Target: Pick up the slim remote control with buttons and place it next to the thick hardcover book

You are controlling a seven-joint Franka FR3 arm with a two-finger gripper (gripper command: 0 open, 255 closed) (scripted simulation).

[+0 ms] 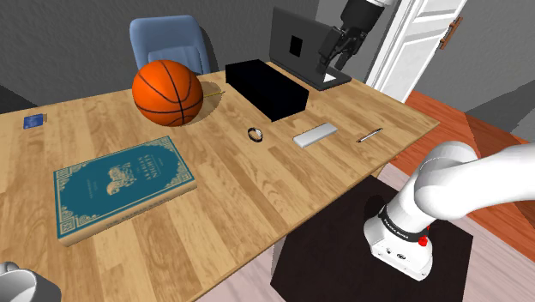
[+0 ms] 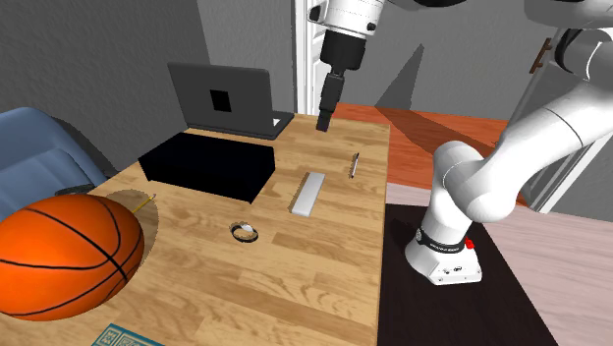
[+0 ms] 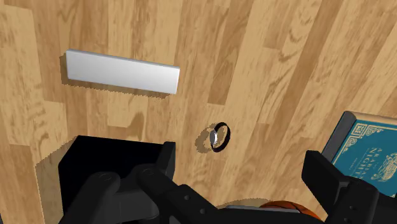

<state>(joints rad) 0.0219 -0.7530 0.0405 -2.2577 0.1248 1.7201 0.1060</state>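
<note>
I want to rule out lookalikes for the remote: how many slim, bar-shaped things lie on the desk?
2. The pale grey remote lies beside the black box; a thin pen lies past it, near the desk's edge. The basketball may hide more.

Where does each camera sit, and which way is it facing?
Shoulder view: beside, behind the stand, looking down across the table; arm reaches to the gripper.
Second exterior view: by the basketball, looking along the table toward the laptop; arm, stand at its right.
Wrist view: on the gripper, looking down at the table; open fingers.
All three share the grey remote.
</note>
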